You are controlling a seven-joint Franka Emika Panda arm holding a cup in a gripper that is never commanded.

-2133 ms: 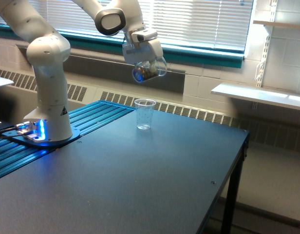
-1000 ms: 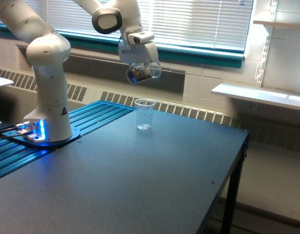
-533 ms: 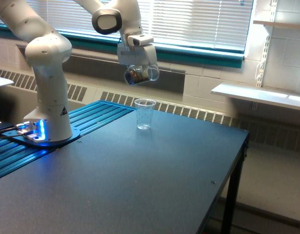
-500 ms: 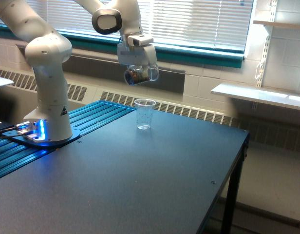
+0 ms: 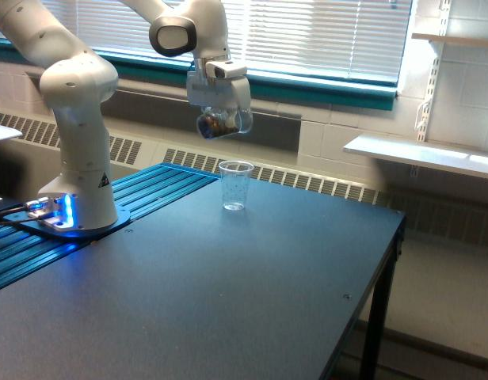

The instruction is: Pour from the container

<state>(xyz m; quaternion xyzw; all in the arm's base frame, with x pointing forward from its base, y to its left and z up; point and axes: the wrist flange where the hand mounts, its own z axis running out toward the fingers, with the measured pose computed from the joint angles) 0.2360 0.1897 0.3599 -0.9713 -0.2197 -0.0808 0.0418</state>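
The container (image 5: pixel 222 123), a wide clear plastic cup with brown pieces showing inside, hangs tilted in the air. My gripper (image 5: pixel 219 111) is shut on it from the side. It sits above and a little toward the exterior view's left of a narrower clear cup (image 5: pixel 235 185). That cup stands upright on the dark table (image 5: pixel 228 301), and no pieces show in it.
The arm's white base (image 5: pixel 79 158) stands on a blue ribbed strip at the exterior view's left. A windowsill and blinds run behind. A white shelf (image 5: pixel 418 153) juts from the wall on the right. The table's edge drops off at the right.
The gripper and the container have drifted toward the exterior view's left and slightly up. The cup on the table has not moved.
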